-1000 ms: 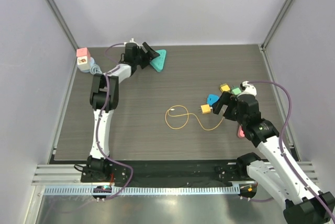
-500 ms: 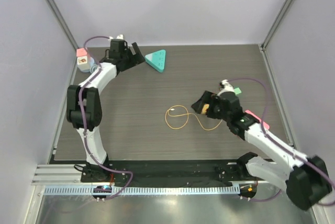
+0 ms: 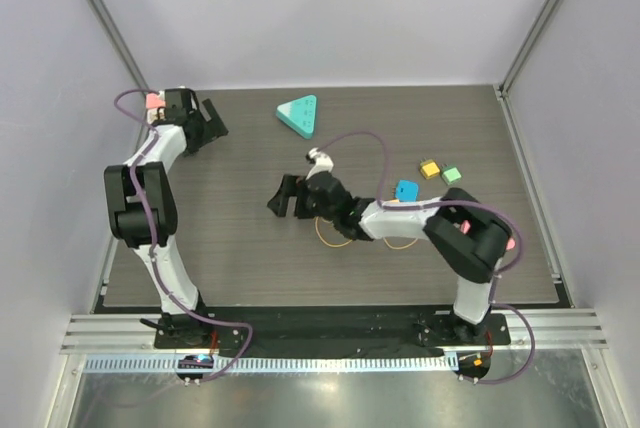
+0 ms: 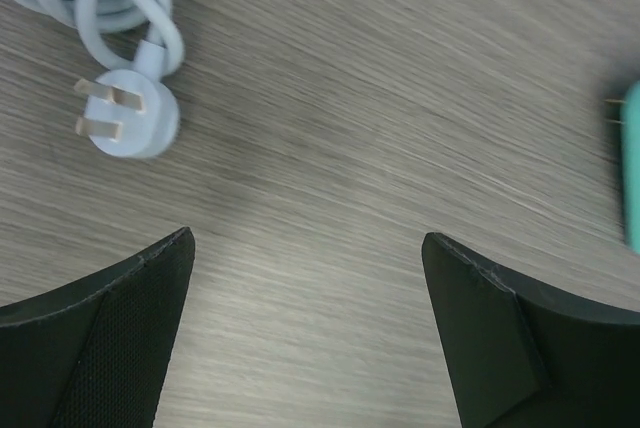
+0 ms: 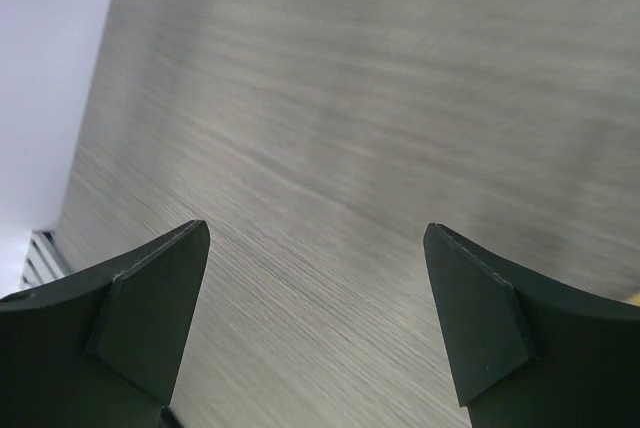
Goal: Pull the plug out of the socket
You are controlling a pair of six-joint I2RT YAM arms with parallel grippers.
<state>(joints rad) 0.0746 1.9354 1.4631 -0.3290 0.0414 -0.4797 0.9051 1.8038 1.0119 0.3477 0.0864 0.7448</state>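
Left claw (image 4: 308, 248) near white plug (image 4: 128, 120)

Socket (image 3: 157, 108) is sitting far-left at back, plug (image 4: 128, 118) lying on table (image 4: 350, 148) nr it, triangular piece (image 3: 299, 114) to its right, cable loop (image 3: 340, 233) centre, blocks (image 3: 430, 169) further right.

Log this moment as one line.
left fingers open, plug ahead | plug prongs bare, on table | right fingers open, empty
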